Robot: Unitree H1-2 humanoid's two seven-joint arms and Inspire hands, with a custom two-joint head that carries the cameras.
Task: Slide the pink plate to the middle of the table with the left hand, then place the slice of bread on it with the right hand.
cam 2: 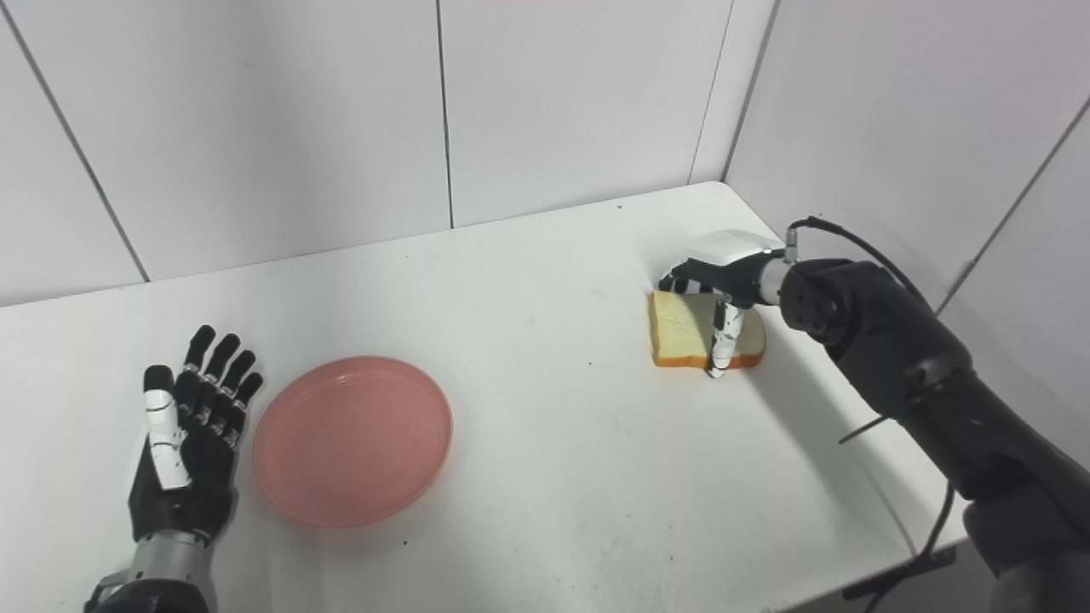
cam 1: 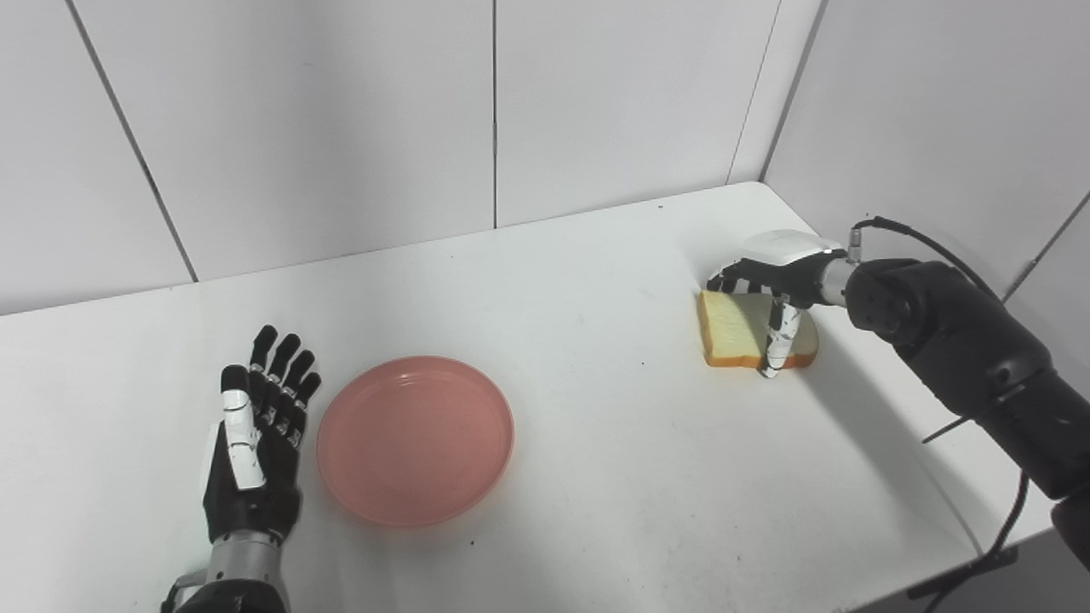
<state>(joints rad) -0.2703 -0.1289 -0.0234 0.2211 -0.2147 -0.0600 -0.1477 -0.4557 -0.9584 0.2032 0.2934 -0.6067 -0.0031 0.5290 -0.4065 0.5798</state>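
The pink plate (cam 1: 415, 439) lies on the white table (cam 1: 613, 460), left of the middle. My left hand (cam 1: 257, 434) rests palm up just left of the plate, open, fingers spread, a small gap from the rim. The slice of bread (cam 1: 731, 329) lies flat at the right, near the back corner. My right hand (cam 1: 779, 271) arches over it. Its thumb (cam 1: 779, 340) points down against the near crust and its fingers curl over the far edge, pinching the slice, which rests on the table.
White wall panels close off the back and the right side, meeting in a corner just behind the bread. The table's right edge runs under my right forearm (cam 1: 962, 358), with a black cable hanging off it.
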